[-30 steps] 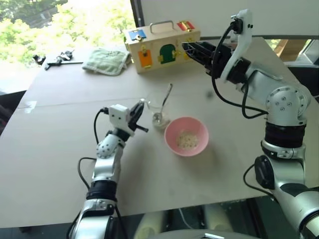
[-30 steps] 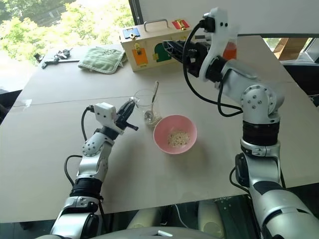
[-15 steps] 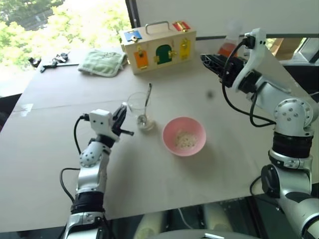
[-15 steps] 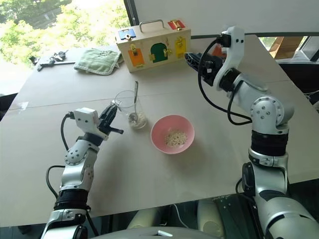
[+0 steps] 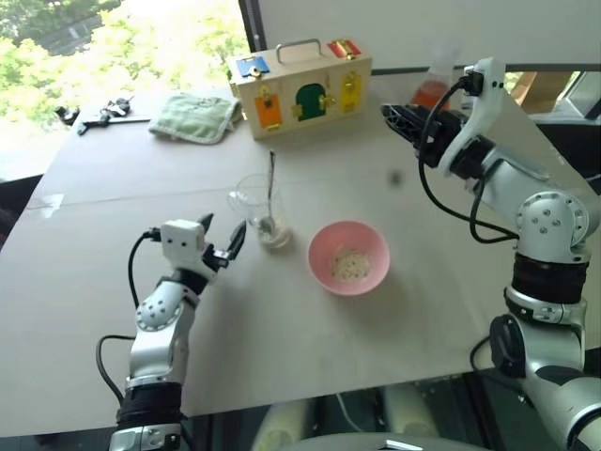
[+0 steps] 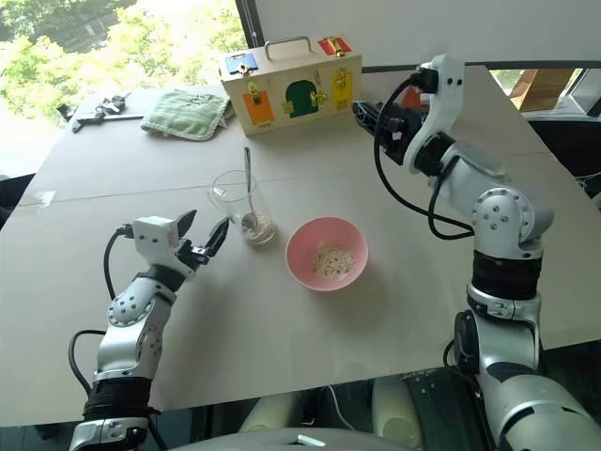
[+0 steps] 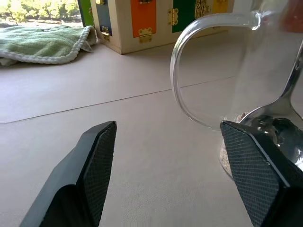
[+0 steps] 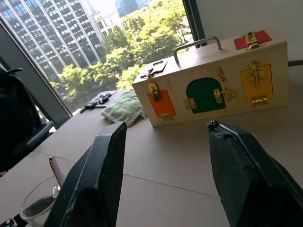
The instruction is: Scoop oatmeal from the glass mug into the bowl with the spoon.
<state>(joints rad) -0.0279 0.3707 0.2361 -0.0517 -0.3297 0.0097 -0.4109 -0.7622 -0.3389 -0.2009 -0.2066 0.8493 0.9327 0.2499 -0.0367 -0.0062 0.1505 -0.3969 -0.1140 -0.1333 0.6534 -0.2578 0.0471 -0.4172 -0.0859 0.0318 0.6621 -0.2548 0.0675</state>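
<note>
The wide pale tabletop [image 5: 394, 310] carries a wooden latch box [image 5: 300, 85] and a green cloth [image 5: 199, 116] far behind, neither obstructing. The small pink bowl [image 5: 348, 256] holds off-white oatmeal [image 5: 349, 266], probably most of it. The clear glass mug [image 5: 259, 209] with the silver spoon [image 5: 269, 193] stands just beside. Left claw [image 5: 219, 241], spread and empty, should retreat level; right claw [image 5: 394, 115], spread, hangs well apart.

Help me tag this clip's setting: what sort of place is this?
Probably a high-rise office or robotics lab: tall city buildings outside the window, a large plain tabletop, and a wooden latch-and-lock practice box.
</note>
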